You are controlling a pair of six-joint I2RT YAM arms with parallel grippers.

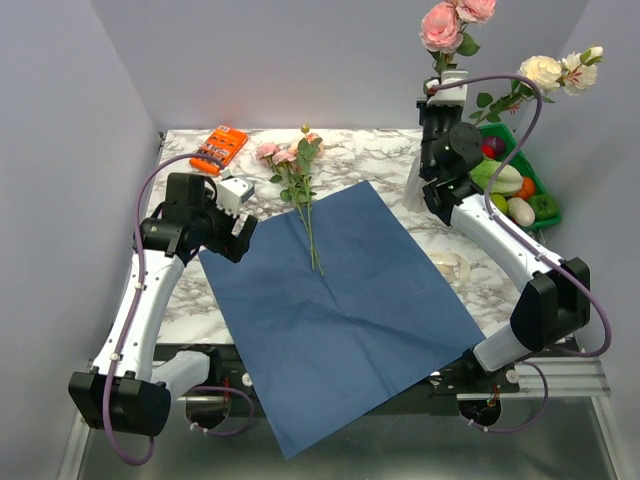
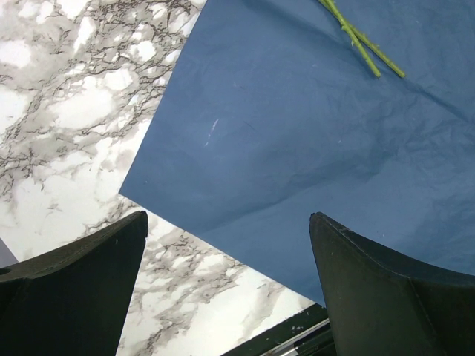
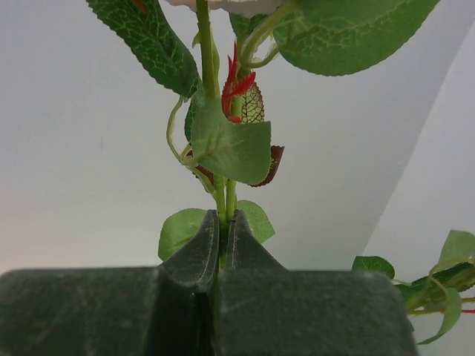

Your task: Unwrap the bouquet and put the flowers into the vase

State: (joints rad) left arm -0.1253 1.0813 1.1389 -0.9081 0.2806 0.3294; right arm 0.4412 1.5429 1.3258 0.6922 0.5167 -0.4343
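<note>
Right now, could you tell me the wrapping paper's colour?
Wrapping paper: dark blue, clearest from the top camera.

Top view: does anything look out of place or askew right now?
Yes. The blue paper lies skewed, its near corner hanging over the table's front edge. A small rose sprig lies half on it, and the cream ribbon sits loose beside it.

Pink flowers (image 1: 297,168) (stems across blue paper (image 1: 340,300))

Pretty bright, even light from overhead, only faint soft shadows on the marble tabletop (image 1: 380,150). Left wrist view is sharp on the blue paper (image 2: 312,148), though its dark fingers (image 2: 74,297) go soft up close. Right wrist: fingers (image 3: 193,252) a bit blurry, the flowers (image 3: 230,148) crisp.
</note>
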